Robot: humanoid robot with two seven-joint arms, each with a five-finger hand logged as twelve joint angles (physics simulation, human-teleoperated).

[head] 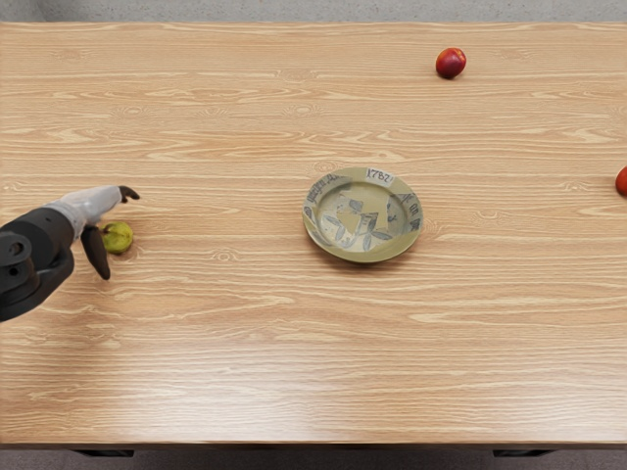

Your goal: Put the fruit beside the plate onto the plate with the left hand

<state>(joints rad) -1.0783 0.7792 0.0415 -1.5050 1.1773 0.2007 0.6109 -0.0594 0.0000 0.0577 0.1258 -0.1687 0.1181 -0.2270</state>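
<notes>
The table [294, 372] is made of light wood with wavy lines in it, and the part nearest to us is bare. A little farther back, on the left side, the left arm [29, 259] comes in from the edge. It is dark and round at the joint, then turns pale grey toward the left hand [93, 211]. The hand is open. Its fingers [96, 253] have dark tips and are spread wide, one pointing up and away and one pointing down toward us. The green fruit [119, 237] sits on the table right in the gap between them, tucked close to the palm. It is small and round, yellow-green, with a darker spot on one side, and part of it hides behind the hand. I cannot tell if the hand touches it. The fruit is well apart from the plate [323, 235], which lies flat near the middle of the table. The plate is round, olive-green at the rim, with grey and white shapes painted inside. At the right edge, a red thing [622, 181] peeks in, cut off by the picture. Farthest back, toward the right, a small red fruit [451, 63] rests alone.
</notes>
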